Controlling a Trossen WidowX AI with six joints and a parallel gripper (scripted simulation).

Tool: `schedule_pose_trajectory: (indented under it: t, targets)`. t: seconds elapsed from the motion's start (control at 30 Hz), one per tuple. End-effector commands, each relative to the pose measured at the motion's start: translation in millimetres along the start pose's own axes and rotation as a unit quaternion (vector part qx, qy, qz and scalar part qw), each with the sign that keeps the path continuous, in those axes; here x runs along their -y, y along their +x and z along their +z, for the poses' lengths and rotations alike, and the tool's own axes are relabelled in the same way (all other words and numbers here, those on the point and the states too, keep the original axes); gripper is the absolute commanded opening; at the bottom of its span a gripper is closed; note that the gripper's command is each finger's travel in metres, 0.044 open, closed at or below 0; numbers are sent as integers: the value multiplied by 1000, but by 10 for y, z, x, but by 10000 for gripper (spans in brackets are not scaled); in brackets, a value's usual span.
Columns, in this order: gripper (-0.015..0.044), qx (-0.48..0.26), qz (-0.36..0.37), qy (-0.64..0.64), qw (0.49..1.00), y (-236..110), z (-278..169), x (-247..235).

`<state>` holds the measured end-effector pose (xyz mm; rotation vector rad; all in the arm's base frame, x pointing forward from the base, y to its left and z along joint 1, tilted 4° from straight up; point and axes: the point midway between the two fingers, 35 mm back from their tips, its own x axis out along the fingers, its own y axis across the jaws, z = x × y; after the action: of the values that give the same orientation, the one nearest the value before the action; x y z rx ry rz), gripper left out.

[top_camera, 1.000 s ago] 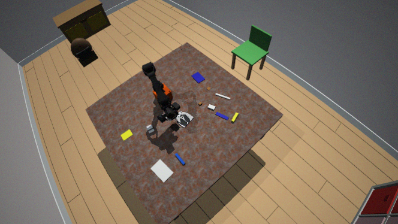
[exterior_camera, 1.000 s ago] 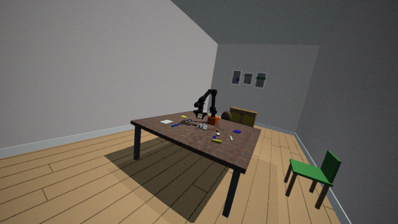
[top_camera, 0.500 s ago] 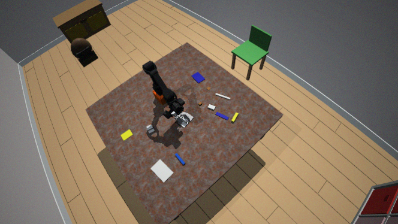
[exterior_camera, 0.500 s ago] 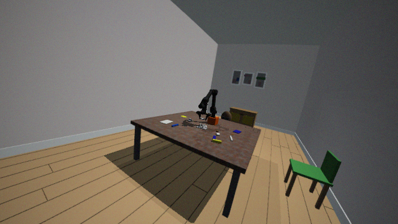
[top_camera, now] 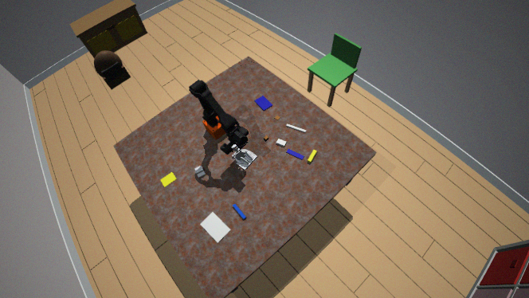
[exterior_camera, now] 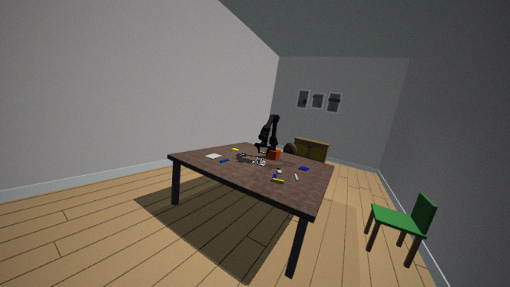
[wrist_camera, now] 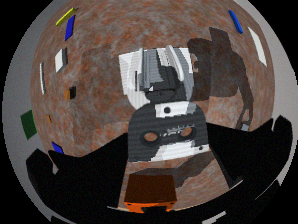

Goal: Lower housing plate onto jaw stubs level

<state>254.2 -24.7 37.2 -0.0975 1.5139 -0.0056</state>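
The housing plate (wrist_camera: 167, 120) (top_camera: 235, 147) is a grey-white plate with two round holes. My gripper (wrist_camera: 166, 132) (top_camera: 233, 147) is shut on it, one black finger at each side. The white-grey base assembly (top_camera: 245, 165) (exterior_camera: 259, 163) (wrist_camera: 125, 70) stands on the table. In the wrist view two pale upright jaw pieces on it show just beyond the plate, partly in shadow. The plate is held above the table, near the side of the base towards the arm. The jaw stubs are not clearly visible, and whether the plate touches them cannot be told.
A small grey block (top_camera: 200, 171) (wrist_camera: 245, 127) stands beside the arm's shadow. A white block (top_camera: 281, 142), a small brown cube (top_camera: 266, 138), a dark blue bar (top_camera: 295, 154) and a yellow bar (top_camera: 311, 156) lie on the other side. The orange arm base (top_camera: 213, 127) is behind.
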Motion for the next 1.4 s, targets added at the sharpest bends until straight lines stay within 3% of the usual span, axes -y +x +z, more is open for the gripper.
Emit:
schedule_pose_trajectory:
  t: [0.0, 1.37]
  targets:
    - [351, 0, -3, 1, 1000, 2, -2, -5]
    - [351, 0, -3, 1, 1000, 2, -3, 33]
